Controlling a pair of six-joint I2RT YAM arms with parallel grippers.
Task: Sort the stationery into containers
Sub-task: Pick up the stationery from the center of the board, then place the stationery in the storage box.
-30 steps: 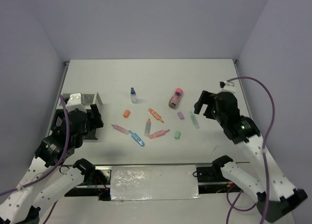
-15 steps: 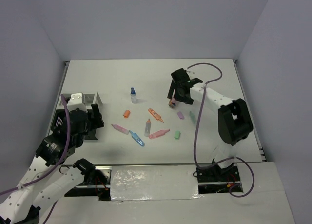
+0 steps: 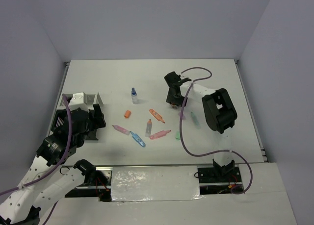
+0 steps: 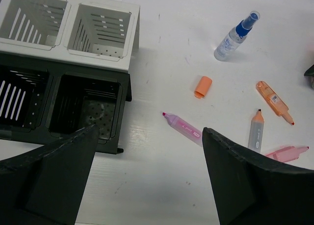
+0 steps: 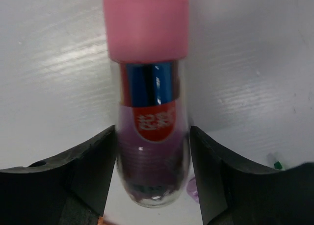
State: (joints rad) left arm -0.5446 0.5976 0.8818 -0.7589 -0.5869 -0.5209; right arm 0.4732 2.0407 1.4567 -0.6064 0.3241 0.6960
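The pink-capped tube (image 5: 149,87) lies on the table, its clear body between the fingers of my right gripper (image 5: 153,137), which press on both sides of it. From above, the right gripper (image 3: 172,96) covers most of that tube. My left gripper (image 4: 149,133) hangs open over bare table beside the containers (image 4: 100,53), a white and black slatted organizer whose visible compartments are empty. Loose stationery lies mid-table: a blue-capped bottle (image 3: 134,95), an orange cap (image 3: 127,114), an orange highlighter (image 3: 156,115), a purple pen (image 4: 182,128), a grey pen (image 3: 148,128) and a pink pen (image 3: 160,135).
A blue pen (image 3: 138,139) lies mid-table; a green eraser (image 3: 178,135), a purple eraser (image 3: 182,115) and a green pen (image 3: 196,120) lie near the right arm. Its purple cable (image 3: 182,132) loops over the table. The left arm hides most of the organizer (image 3: 91,98) from above.
The right arm has reached from the near right out to the pink-capped tube, and its jaws have narrowed onto it. The left arm has stayed put.
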